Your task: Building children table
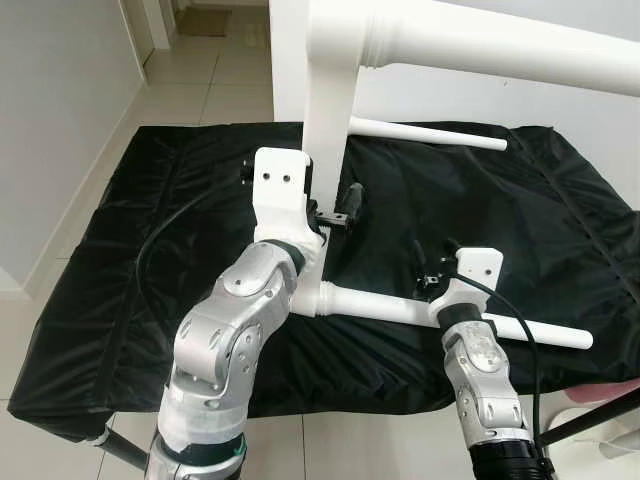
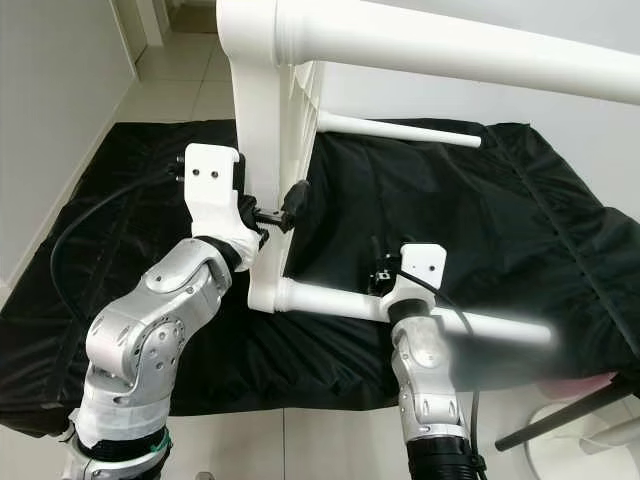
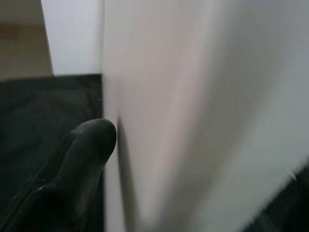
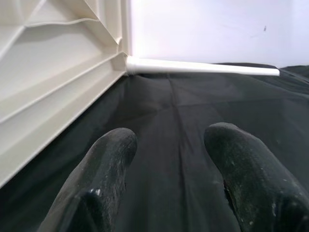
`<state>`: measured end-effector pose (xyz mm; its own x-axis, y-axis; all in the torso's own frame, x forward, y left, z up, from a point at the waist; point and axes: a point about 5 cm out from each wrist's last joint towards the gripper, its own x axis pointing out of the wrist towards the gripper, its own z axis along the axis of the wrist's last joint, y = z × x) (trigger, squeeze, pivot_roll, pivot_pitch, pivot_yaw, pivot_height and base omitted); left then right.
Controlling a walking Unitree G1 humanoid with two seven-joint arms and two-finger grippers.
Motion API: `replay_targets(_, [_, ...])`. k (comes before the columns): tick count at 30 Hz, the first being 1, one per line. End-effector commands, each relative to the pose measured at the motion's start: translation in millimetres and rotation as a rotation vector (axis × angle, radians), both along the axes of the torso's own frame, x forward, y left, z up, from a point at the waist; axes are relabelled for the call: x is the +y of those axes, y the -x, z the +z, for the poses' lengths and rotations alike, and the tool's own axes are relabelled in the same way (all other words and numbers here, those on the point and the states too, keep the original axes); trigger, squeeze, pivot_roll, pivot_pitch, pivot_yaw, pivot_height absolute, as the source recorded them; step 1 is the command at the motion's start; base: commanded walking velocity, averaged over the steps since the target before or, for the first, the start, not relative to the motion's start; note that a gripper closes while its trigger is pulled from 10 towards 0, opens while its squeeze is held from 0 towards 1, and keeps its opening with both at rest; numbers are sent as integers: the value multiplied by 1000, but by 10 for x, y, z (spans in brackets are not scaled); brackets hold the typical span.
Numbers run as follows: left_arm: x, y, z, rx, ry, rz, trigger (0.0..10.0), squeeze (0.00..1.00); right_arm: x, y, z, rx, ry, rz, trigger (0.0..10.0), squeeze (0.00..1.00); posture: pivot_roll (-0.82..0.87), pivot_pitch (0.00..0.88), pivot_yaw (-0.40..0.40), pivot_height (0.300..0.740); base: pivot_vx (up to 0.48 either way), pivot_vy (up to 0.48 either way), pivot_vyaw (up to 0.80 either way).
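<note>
While the white table [image 1: 325, 110] stands on edge on the black sheet [image 1: 120, 270], wide bare sheet lies around it; the left gripper [image 1: 335, 218] straddles its edge panel, the right gripper [image 4: 169, 159], fingers spread, hovers over a lower leg [image 1: 390, 308].

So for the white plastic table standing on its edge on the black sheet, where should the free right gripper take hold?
Probably the near round white leg, lying level just under the right gripper. Come from above, open fingers straddling it: a slim tube fits between them, the broad white tabletop would not.
</note>
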<state>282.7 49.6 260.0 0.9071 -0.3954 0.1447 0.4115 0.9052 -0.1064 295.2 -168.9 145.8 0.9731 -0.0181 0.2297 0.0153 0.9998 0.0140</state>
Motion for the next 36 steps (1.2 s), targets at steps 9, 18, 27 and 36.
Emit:
replay_targets(9, [92,-106,34,-28,-49,161,10000,0,-30,-49,17,-10,-4,-19,10000,0,31,57,12,740,0,0,0])
replay_targets(18, [319,-213,63,-36,-72,353,10000,0,10,-87,19,-13,-9,-12,10000,0,48,52,5,740,0,0,0])
replay_targets(27, [403,-225,87,-59,-76,388,0,0,25,-85,-1,-11,-12,-12,10000,0,47,46,12,740,0,0,0])
replay_targets(36, [542,-203,69,-83,-116,437,0,0,17,-78,-32,-5,-15,-17,10000,0,51,40,14,740,0,0,0])
